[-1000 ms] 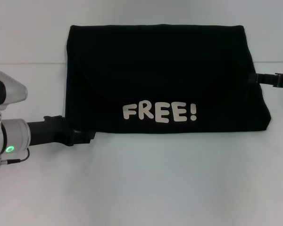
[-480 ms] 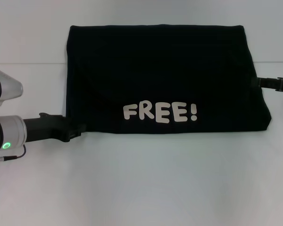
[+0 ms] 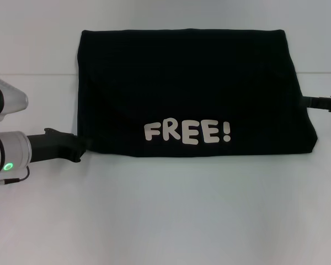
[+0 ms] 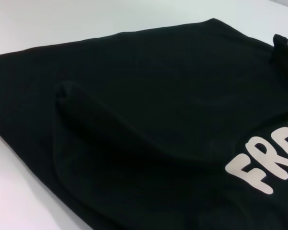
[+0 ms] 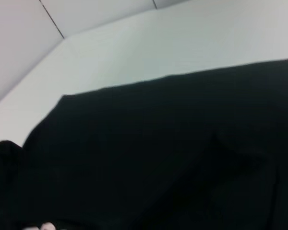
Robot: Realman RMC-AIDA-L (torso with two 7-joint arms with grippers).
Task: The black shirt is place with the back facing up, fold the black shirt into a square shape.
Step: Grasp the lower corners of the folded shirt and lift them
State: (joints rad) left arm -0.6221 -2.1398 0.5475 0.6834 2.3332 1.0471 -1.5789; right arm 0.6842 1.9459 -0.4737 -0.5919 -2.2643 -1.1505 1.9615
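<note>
Black shirt (image 3: 193,91) folded into wide rectangle on worktop (image 3: 171,215); left hand (image 3: 80,150) and right hand (image 3: 320,102) at its edges, grip state unclear. Next: fold sideways into square.

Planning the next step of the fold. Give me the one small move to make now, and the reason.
Probably close the left gripper on the near left corner of the black shirt, ready to fold that side across. The shirt lies as a wide rectangle, not a square, with FREE! along its near edge. The left gripper sits at the near left corner and the right gripper just off the right edge.
</note>
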